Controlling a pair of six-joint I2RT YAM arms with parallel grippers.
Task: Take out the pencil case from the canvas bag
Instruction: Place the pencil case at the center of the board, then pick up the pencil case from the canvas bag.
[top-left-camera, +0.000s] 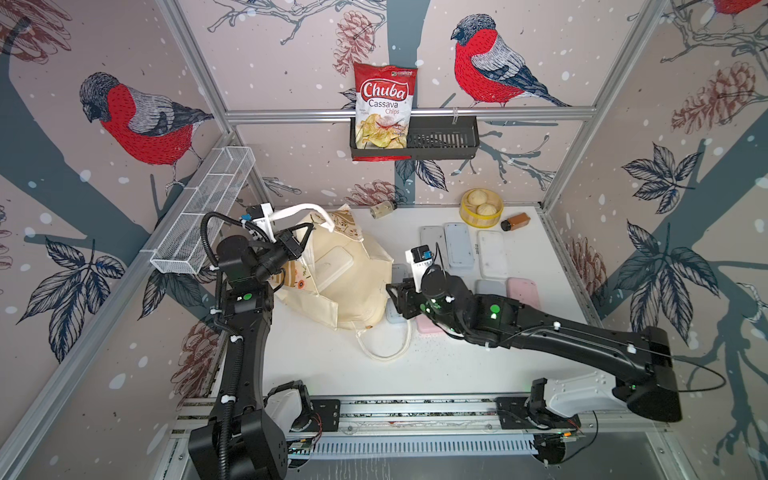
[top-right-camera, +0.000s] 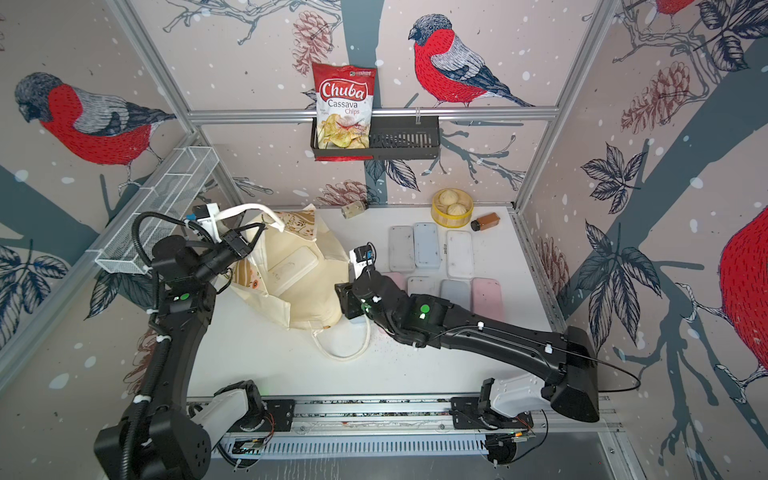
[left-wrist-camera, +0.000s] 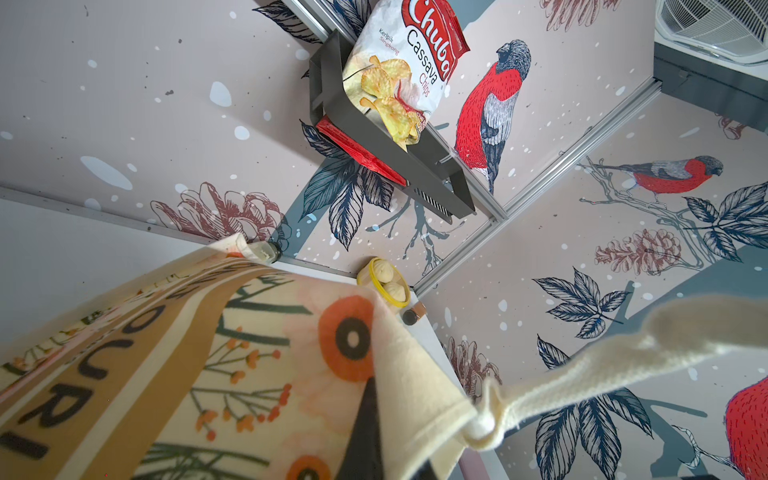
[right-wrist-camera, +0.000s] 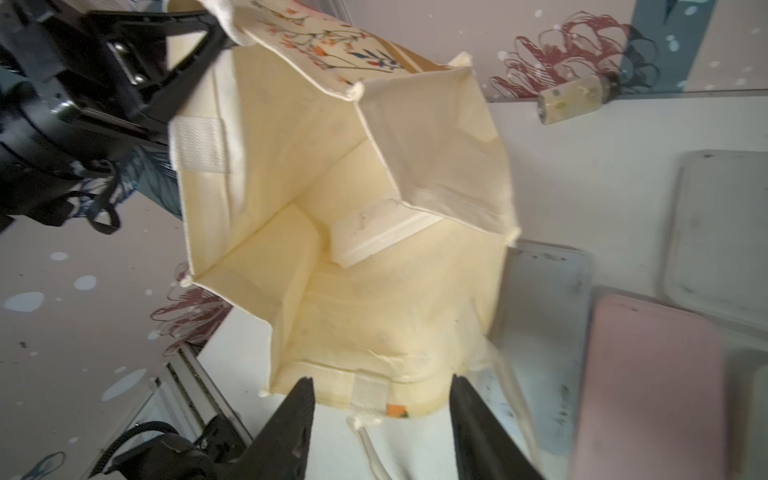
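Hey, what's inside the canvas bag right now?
One cream pencil case lies inside the canvas bag. The bag's folded side flap covers one end of it, and anything under it is hidden.

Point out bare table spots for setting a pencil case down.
Widest: table front, between the canvas bag, its loose handle and the base rail. Smaller: back strip between spice jar and bun steamer. Crowded: the pencil cases on the right.

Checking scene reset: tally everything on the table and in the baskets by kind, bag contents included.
Table cases: 8, some partly under the right arm
Bagged case: 1
Bag: 1
Bottles: 2
Steamer: 1
Buns: 2
Chips: 1
Total: 16
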